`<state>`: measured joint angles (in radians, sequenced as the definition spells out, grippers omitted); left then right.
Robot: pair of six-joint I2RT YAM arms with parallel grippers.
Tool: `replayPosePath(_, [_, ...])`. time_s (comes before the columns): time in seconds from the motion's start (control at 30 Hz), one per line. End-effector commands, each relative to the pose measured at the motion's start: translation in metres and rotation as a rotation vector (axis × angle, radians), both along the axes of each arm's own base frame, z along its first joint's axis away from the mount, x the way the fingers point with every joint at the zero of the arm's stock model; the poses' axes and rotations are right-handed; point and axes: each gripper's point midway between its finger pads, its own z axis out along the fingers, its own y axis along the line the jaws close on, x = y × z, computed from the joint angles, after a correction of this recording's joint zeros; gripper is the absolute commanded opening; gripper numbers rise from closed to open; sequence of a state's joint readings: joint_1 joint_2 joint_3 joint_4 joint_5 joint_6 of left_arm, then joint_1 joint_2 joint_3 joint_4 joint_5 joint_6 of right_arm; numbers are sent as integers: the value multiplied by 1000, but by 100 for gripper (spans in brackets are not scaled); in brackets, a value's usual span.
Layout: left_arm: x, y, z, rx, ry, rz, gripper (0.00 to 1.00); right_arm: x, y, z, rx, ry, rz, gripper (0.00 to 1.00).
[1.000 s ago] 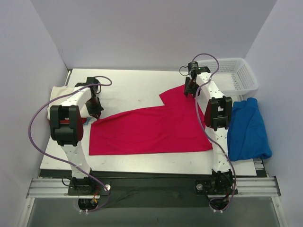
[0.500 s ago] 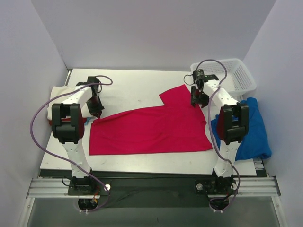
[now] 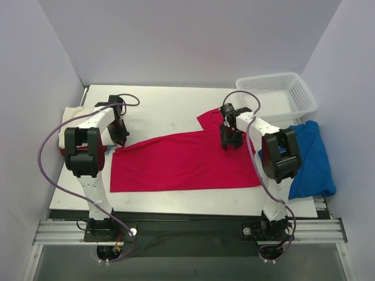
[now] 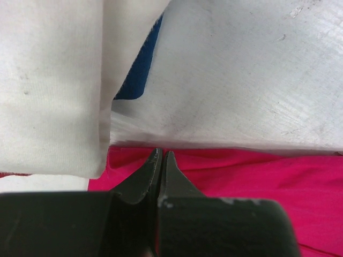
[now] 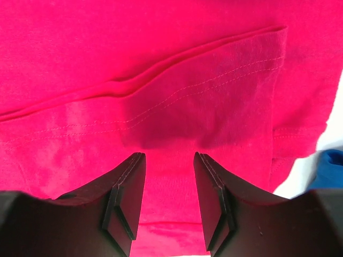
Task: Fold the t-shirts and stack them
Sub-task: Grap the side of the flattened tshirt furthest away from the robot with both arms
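The crimson red t-shirt [image 3: 187, 161] lies spread flat across the table, one sleeve pointing to the back right. My left gripper [image 3: 120, 139] sits at the shirt's back left corner, shut on the red cloth [image 4: 241, 182]; its fingertips [image 4: 162, 154] are pressed together. My right gripper [image 3: 229, 140] hovers low over the shirt's right part, open and empty [image 5: 169, 160], with a stitched hem fold [image 5: 203, 80] just ahead. The cream t-shirt [image 3: 73, 114] lies folded at the left edge and fills the left of the left wrist view [image 4: 48, 107]. The royal blue t-shirt [image 3: 307, 158] lies crumpled at the right edge.
A white lattice basket [image 3: 278, 93] stands at the back right corner. Bare white table [image 3: 164, 108] lies behind the red shirt. A dark blue patch [image 4: 139, 69] shows beside the cream cloth. Purple cables loop over both arms.
My right arm has swung from the back right near the basket leftward and nearer, onto the red shirt. The left gripper has stayed at the shirt's corner.
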<state>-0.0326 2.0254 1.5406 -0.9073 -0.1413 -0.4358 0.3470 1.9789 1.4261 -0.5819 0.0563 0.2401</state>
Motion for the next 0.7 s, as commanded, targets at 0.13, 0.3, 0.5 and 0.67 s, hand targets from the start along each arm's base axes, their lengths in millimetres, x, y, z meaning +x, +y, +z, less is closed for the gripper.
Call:
replayPosePath(0.13, [2, 3, 8, 2, -44, 9, 0, -36, 1, -13, 11, 76, -30, 42])
replayPosePath(0.3, [-4, 7, 7, 13, -38, 32, 0, -68, 7, -23, 4, 129, -24, 42])
replayPosePath(0.5, [-15, 16, 10, 32, -37, 64, 0, -113, 9, -29, -8, 183, -32, 42])
replayPosePath(0.67, [-26, 34, 14, 38, -34, 112, 0, -136, 10, -29, -17, 196, -23, 42])
